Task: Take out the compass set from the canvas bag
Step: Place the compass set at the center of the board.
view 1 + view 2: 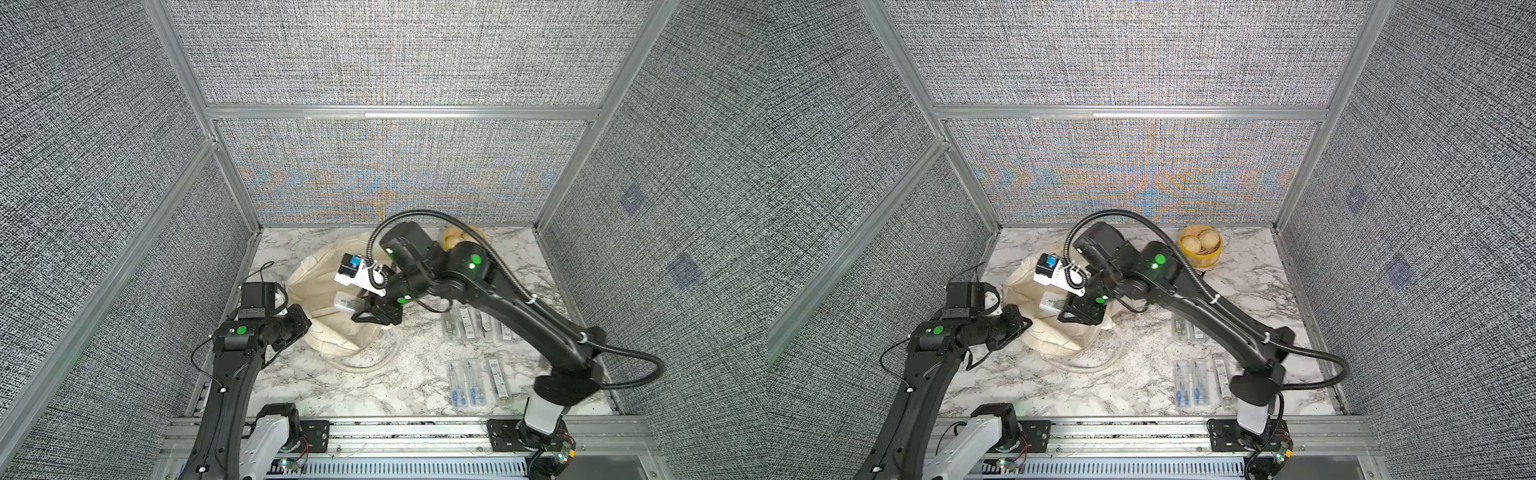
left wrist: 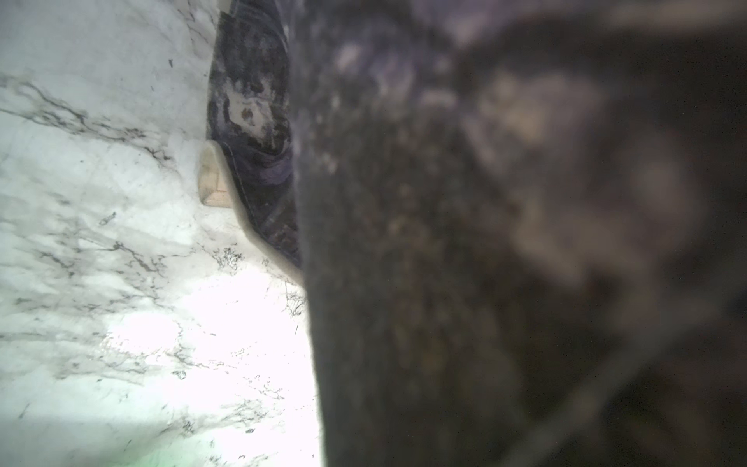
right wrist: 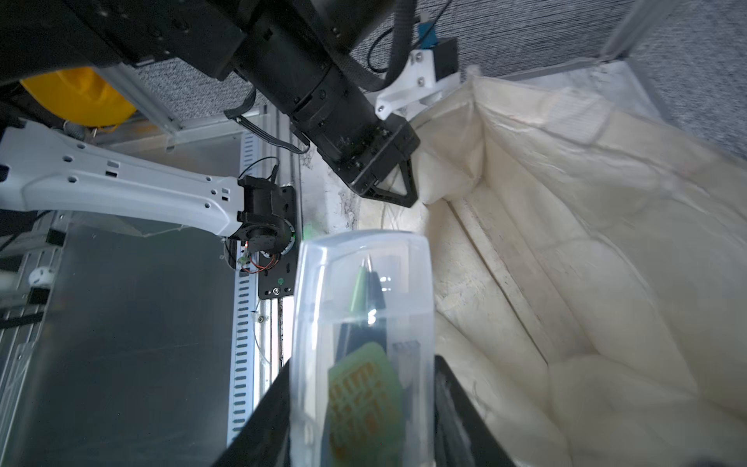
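Clear rounded plastic compass set point(image 3: 364, 323), green-and-black tool inside, clamped in right claw point(image 1: 360, 311) just above open mouth of canvas bag point(image 1: 332, 328); bag floppy cream cloth, dark print outside point(image 2: 258, 113), standing open on left part of table. Left claw point(image 3: 388, 186) pinched shut on bag's rim. White grey-veined marble table point(image 1: 374, 386), woven grey wall panels w/ alu frame round bag.

Left wrist view blurs dark canvas bag point(image 2: 505, 242) (tabletop point(image 2: 210, 323) glare-bleached); top views sharp.
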`<state>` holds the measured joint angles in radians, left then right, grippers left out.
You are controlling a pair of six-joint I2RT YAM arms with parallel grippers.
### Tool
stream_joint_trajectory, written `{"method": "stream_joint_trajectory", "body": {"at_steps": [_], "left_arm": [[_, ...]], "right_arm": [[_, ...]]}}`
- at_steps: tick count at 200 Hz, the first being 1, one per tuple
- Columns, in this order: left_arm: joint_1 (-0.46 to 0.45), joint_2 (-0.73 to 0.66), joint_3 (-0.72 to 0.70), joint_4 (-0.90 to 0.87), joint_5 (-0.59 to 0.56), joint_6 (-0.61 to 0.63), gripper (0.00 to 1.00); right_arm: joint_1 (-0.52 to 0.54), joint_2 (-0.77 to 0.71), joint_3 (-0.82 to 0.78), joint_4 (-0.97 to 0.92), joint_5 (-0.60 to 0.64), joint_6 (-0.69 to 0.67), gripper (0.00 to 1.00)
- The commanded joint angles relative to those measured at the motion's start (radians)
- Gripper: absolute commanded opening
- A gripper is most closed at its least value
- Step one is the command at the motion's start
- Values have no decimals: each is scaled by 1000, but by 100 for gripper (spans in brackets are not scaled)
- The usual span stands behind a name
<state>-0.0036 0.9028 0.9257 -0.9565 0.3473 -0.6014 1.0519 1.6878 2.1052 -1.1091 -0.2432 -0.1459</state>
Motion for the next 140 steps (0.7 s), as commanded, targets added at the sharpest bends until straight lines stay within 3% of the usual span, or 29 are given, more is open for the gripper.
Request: {"method": "stream_joint_trajectory", "body": {"at_steps": [1,43,71,97,140], "left_arm": [[2,10,10,84,3,32,0],[3,16,16,117,36,67,0],[4,8,12,130,50,85,0],[4,8,5,134,61,90,0],[4,-4,4,113,49,99,0]], "right_arm": [[-1,-153,-211,-24,182,230,41],[43,-476,-783,100,344,725,41],[77,-559,-1047,210,435,984,40],[82,-508,-1177,306,472,1097,41],[69,-282,-1159,378,472,1165,43]]}}
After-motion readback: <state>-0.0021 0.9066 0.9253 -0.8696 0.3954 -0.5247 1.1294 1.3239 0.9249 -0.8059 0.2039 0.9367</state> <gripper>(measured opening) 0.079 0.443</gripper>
